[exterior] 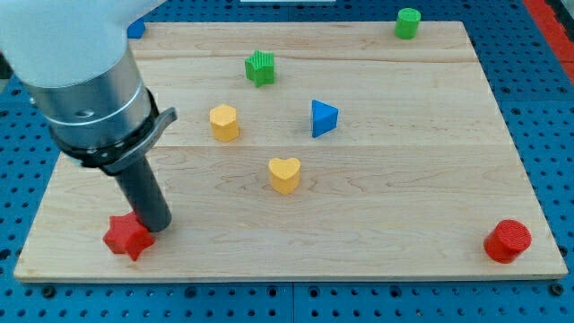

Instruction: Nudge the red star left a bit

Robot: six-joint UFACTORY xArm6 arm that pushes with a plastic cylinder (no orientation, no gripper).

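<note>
The red star [126,237] lies near the bottom left corner of the wooden board [404,206]. My tip [156,227] is at the end of the dark rod, touching the star's right side. The arm's grey and white body fills the view's top left above it.
A yellow heart [284,175] sits mid-board, a yellow hexagon [224,122] above and left of it. A blue triangle [324,118] and green star [260,67] lie further up. A green cylinder [408,22] is top right, a red cylinder [508,240] bottom right. A blue block [135,30] peeks out at top left.
</note>
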